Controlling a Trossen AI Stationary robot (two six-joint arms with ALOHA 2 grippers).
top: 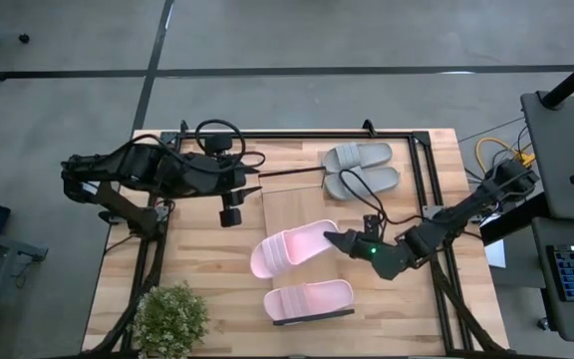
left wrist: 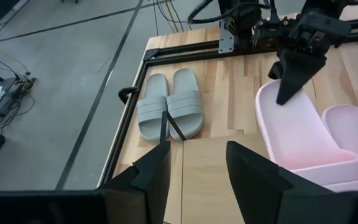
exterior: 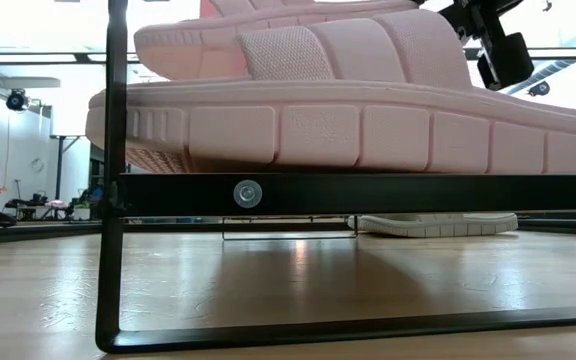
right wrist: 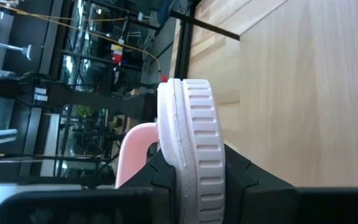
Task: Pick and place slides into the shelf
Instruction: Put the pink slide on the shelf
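Note:
My right gripper [top: 344,242] is shut on a pale pink slide [top: 289,251] that lies slantwise over the light-wood shelf board [top: 302,204] at mid-table. The second pink slide [top: 310,300] lies sole down near the table's front edge and fills the low view [exterior: 348,120]. The grey pair [top: 362,169] lies side by side, soles down, at the table's far side. My left gripper [top: 230,207] hangs open above the table, left of the shelf, with nothing between its fingers [left wrist: 157,169]. My right gripper pinches the pink slide's right-hand end [right wrist: 194,163], the end away from the strap. One finger is on the footbed side and one on the sole side. The fingers come nearly level from the table's right, along the slide. That end is raised; whether the other end touches the board I cannot tell.
A potted plant [top: 170,317] stands at the table's near left corner. Black frame rails [top: 429,189] run along the table's far and right sides, and a black bar [exterior: 368,193] crosses the low view. Bare wood lies between the shelf and the plant.

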